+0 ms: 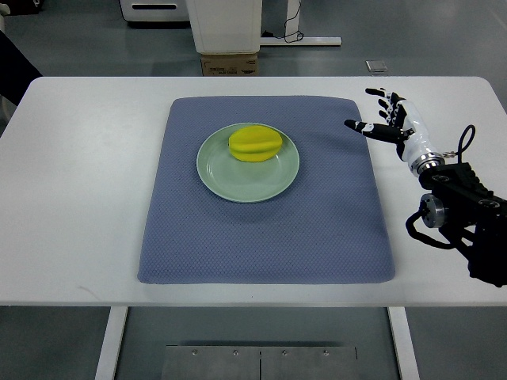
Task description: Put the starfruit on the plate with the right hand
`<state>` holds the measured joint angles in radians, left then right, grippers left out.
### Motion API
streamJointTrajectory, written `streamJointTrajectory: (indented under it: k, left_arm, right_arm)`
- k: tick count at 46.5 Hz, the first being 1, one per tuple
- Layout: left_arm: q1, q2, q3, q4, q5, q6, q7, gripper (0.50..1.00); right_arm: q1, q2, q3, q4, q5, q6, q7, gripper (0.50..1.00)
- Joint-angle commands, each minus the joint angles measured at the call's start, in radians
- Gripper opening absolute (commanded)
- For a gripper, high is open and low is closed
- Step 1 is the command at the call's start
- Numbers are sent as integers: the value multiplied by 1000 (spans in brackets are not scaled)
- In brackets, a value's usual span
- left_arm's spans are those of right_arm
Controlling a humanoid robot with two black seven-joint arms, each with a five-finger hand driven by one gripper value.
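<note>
White counter (71, 198) on a grey floor, with a blue-grey mat (261, 237) laid across its middle. Pale green plate (218, 178) sits on the mat, slightly toward the far side.

Starfruit (256, 143) lies on the plate, on the far half, near the rim but within it. Yellow, ridged, resting on its side. Judged from position: placement looks done.

Right hand (392, 123) is off to the right of the plate, above the mat's right edge and the bare counter, well apart from the fruit. Fingers spread and extended, thumb pointing toward the plate; nothing held. Forearm and dark wrist hardware enter from the right edge. Left arm not visible.

Handling notes (judgement): fruit should be light, with a waxy, somewhat slippery skin. Ridges are thin and would bruise or crack if pinched at the edges. Best hold is likely across the middle of the body, fingers seated in the grooves between ridges, thumb opposing, moderate force. It rests close to the rim, so a nudge could roll it off the plate.
</note>
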<state>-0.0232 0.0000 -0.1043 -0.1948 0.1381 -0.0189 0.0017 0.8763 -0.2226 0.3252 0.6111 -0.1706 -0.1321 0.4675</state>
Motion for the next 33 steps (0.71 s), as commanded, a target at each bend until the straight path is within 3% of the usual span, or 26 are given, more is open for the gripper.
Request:
streamJointTrajectory:
  k: [1,17,33]
  left_arm:
    - [0,0,0,0,0,0,0,1000]
    - [0,0,0,0,0,0,0,1000]
    - [0,0,0,0,0,0,0,1000]
  right_arm:
    - [3,-9,6,-13,29,49,-1,1000]
    - [-36,-6,210,-62,213,169,-73,1000]
    - [-88,12,239,-62,218,172,-76,1000]
